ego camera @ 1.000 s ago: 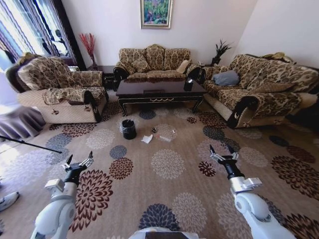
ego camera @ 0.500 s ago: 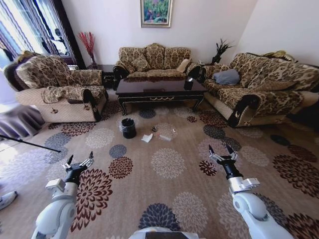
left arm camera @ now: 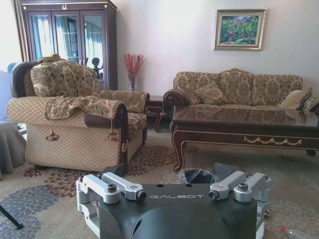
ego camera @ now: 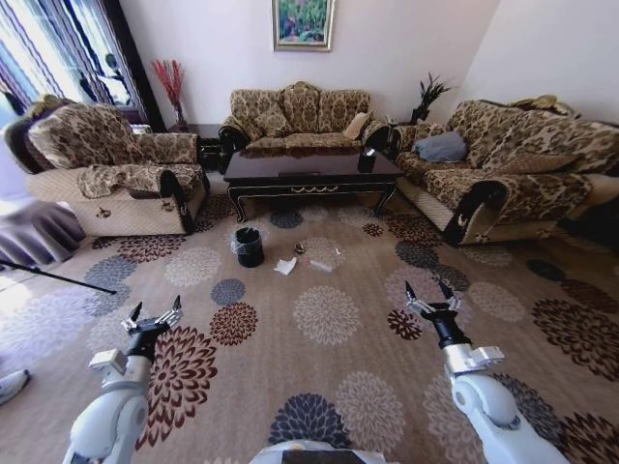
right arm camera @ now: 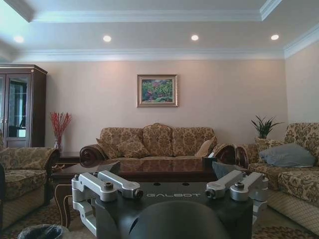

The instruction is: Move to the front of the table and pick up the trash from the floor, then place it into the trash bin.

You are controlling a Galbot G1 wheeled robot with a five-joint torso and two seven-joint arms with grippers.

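Over the flowered carpet, the whole room has barely shifted in the head view compared with a second ago: the armchair on the left sits slightly higher, and the furniture ahead looks much the same. That is the camera shifting a little; the litter and the furniture lie where they did, and both arms are carried in the same pose as before.

The left gripper (ego camera: 153, 317) is held low out front on the robot's left, fingers spread wide and empty. The right gripper (ego camera: 432, 297) mirrors it on the right, likewise wide and empty.

Well ahead of both, between them and the table (ego camera: 308, 174), sits the trash bin (ego camera: 250, 247), standing on the carpet just before the table's left front leg. Just to its right lies the crumpled white tissue (ego camera: 285, 268). Near that, further right, a small dark object (ego camera: 300, 251) and the clear bottle (ego camera: 320, 267) rest on the carpet, both too small to make out well. None of it touches either gripper.

From the left wrist, the bin (left arm camera: 196, 176) peeks over the gripper body, its lower part hidden; a red-capped scrap shows at the frame's lower corner, cut off. From the right wrist, the bin's rim (right arm camera: 42, 231) is clipped by the frame edge.
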